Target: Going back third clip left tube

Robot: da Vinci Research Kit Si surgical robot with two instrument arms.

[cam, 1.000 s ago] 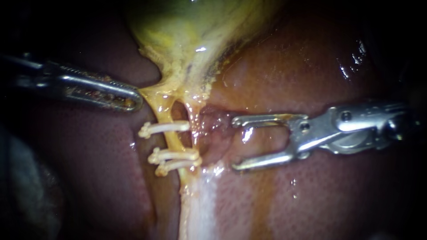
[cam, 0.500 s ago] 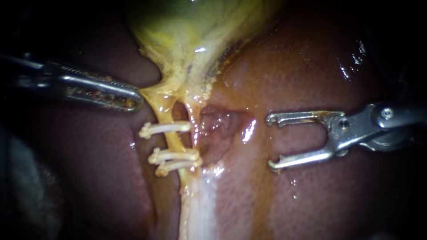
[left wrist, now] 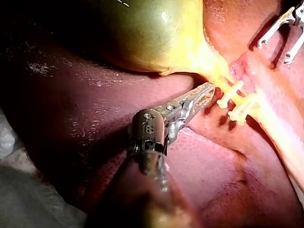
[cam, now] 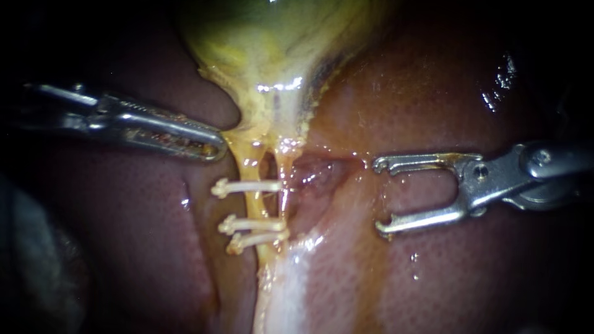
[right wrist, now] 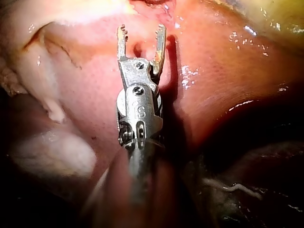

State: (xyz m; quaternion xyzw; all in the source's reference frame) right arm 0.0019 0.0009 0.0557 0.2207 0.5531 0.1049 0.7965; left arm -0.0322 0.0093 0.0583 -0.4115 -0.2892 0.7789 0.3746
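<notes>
Endoscope: close above the wet red-brown liver [cam: 470,266], facing three white plastic clips [cam: 250,224] below the yellow-green gallbladder [cam: 260,49]. Left wrist: behind its slim steel left instrument [left wrist: 208,90], sharing clips and gallbladder. Right wrist: close behind the fork-tipped right instrument [right wrist: 141,32], sharing the liver.

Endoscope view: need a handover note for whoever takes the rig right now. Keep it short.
Left instrument: jaws shut on the yellow tissue just under the gallbladder.
Right instrument: jaws open and empty, over the liver, well clear of the tubes.
Left tube: three clips across it, one higher, two close together lower.
Done: third clip is on.
Left: probably only to draw the right instrument further away.
</notes>
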